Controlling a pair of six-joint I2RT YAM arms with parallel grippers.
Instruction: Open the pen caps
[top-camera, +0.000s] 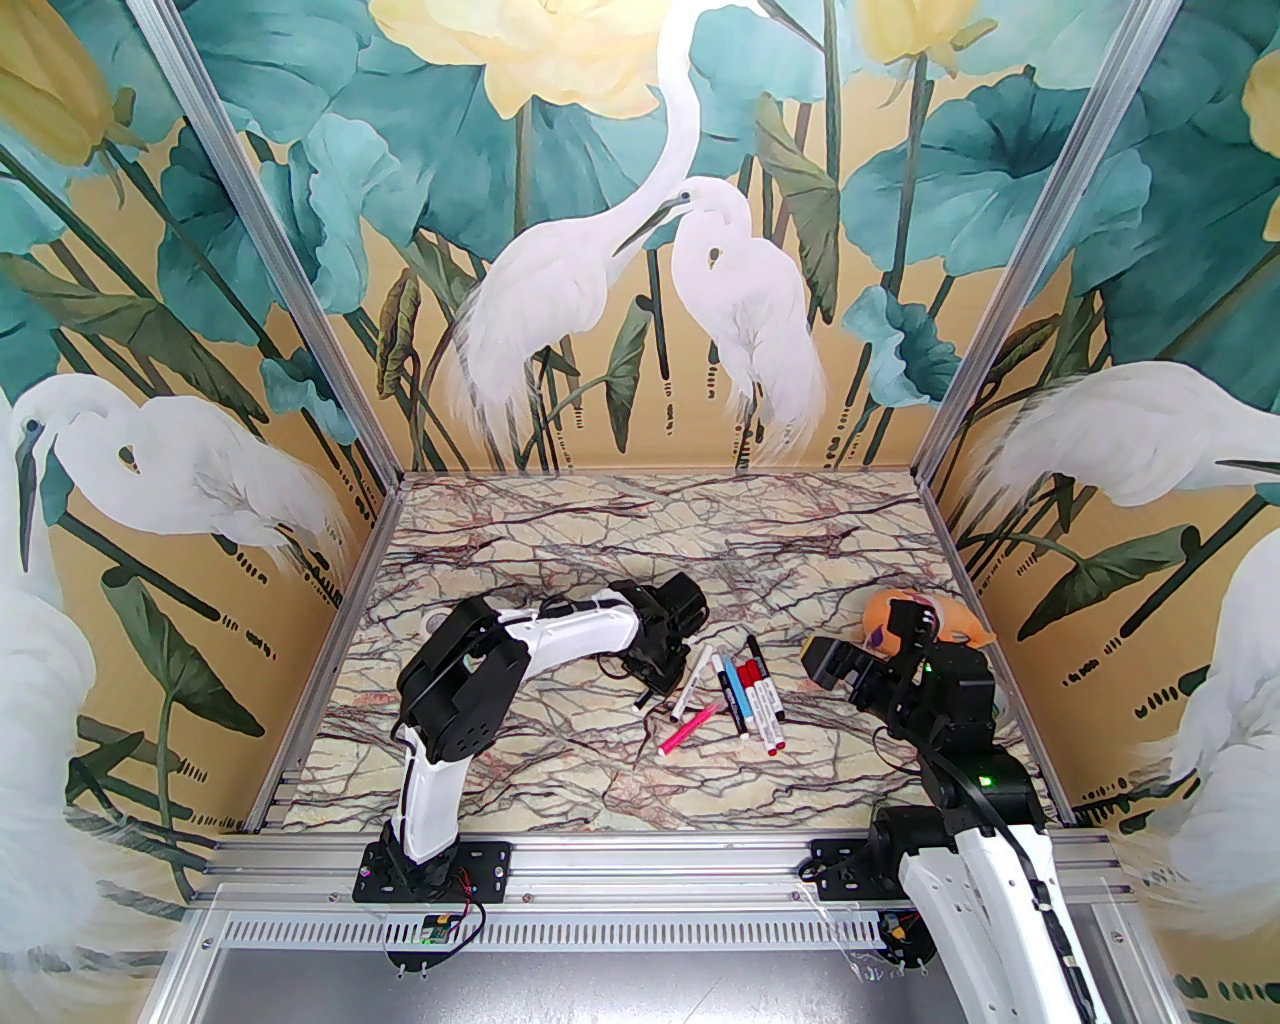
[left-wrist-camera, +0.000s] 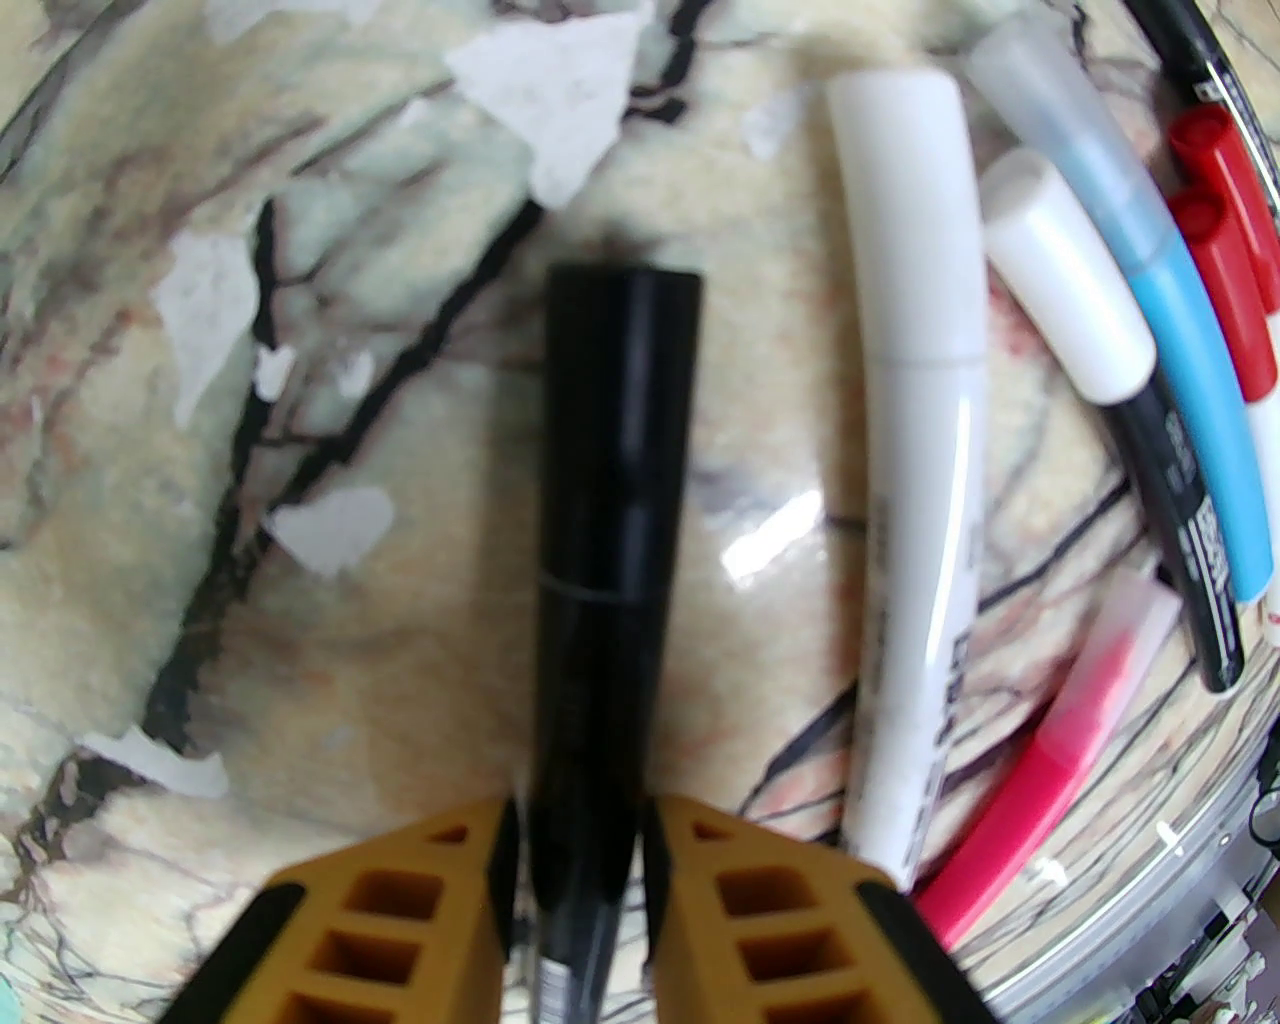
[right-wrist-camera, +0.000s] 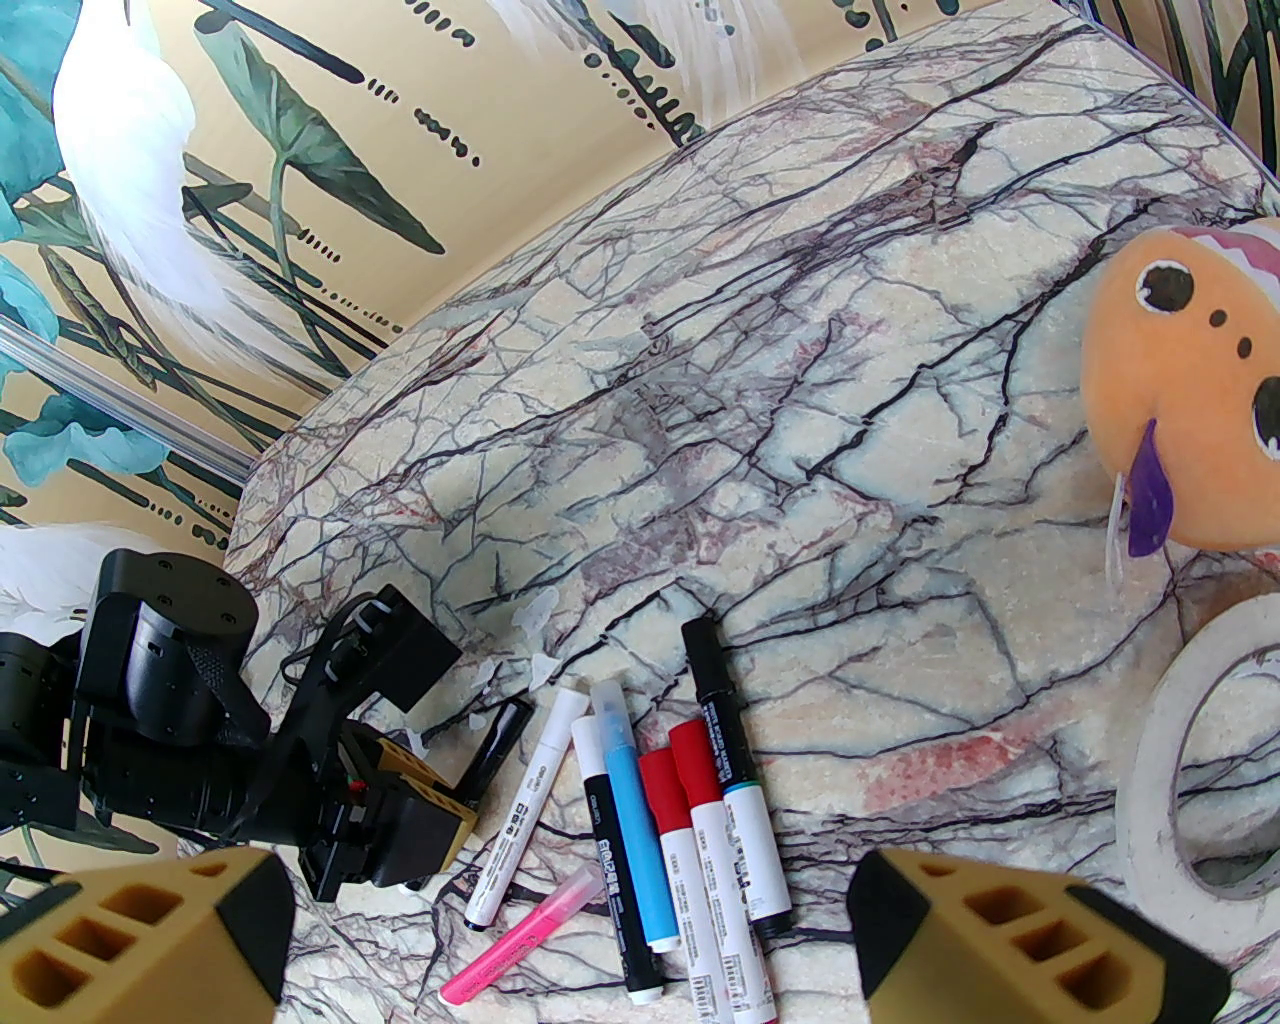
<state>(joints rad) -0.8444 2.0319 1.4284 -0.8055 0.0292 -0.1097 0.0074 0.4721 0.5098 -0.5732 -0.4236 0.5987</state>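
Left claw (left-wrist-camera: 580, 820) pinches black pen (left-wrist-camera: 612, 450); lettering (left-wrist-camera: 935, 700) unreadable.

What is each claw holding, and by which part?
The left claw brackets the black pen at its barrel end, opposite the cap; a firm grip cannot be told. The right claw is open, holding nothing.

The scene was brightly and evenly lit, and shadows were kept soft. Glare was seen on the glossy marble-patterned counter (left-wrist-camera: 770, 540). The slim black plastic marker (left-wrist-camera: 615, 450) was blurred, and wrist-view edges were bowed.
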